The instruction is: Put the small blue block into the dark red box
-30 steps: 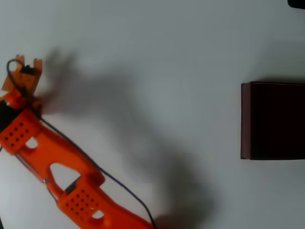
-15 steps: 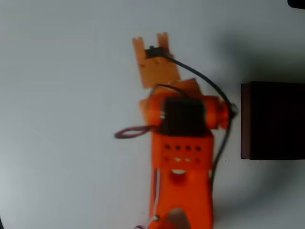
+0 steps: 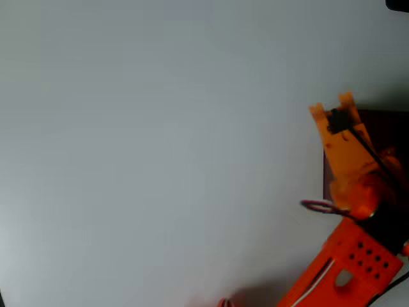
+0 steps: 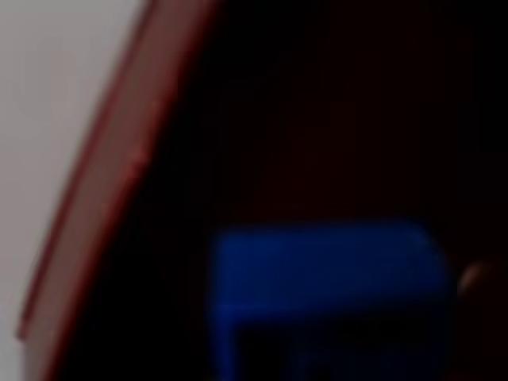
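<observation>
Arm swung right; hand (image 3: 332, 107) over dark red box (image 3: 327, 167) edge, small blue block (image 4: 325, 294) close below; grip state unclear

Plain, matte, pale grey-white table surface (image 3: 160, 147) fills most of the overhead view, unmarked, with a soft shadow at its upper right. Small black object (image 3: 398, 4) sits cut off at the top right corner; too little visible to identify. Wrist view: pale strip of the same surface at left (image 4: 48, 119).

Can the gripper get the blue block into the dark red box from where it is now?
Probably yes: the gripper hangs over the dark red box, and the wrist view shows the small blue block against its dark interior, nothing between.
</observation>
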Tool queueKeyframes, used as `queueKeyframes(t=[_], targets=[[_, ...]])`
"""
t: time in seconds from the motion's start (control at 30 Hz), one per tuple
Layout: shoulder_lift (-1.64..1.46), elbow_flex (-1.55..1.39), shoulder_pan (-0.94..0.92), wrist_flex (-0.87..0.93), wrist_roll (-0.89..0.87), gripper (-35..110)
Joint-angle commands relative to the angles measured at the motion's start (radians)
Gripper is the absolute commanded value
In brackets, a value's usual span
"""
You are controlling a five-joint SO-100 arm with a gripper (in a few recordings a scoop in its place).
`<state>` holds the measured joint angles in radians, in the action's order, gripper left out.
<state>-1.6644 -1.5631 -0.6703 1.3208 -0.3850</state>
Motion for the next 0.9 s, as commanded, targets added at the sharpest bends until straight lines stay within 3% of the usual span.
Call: queueKeyframes(t=[0.0,0.1,0.23,0.53,0.73,0.87], targets=[[0.067,0.006,-0.052,-0.083,0.048,0],[0.155,0.003,-0.067,-0.130,0.049,5],[0.212,0.003,-0.083,-0.140,0.052,24],[-0.097,-0.230,-0.015,-0.147,0.133,21],[-0.436,-0.433,0.169,-0.058,0.178,20],[-0.699,-0.591,0.368,-0.044,0.178,9]])
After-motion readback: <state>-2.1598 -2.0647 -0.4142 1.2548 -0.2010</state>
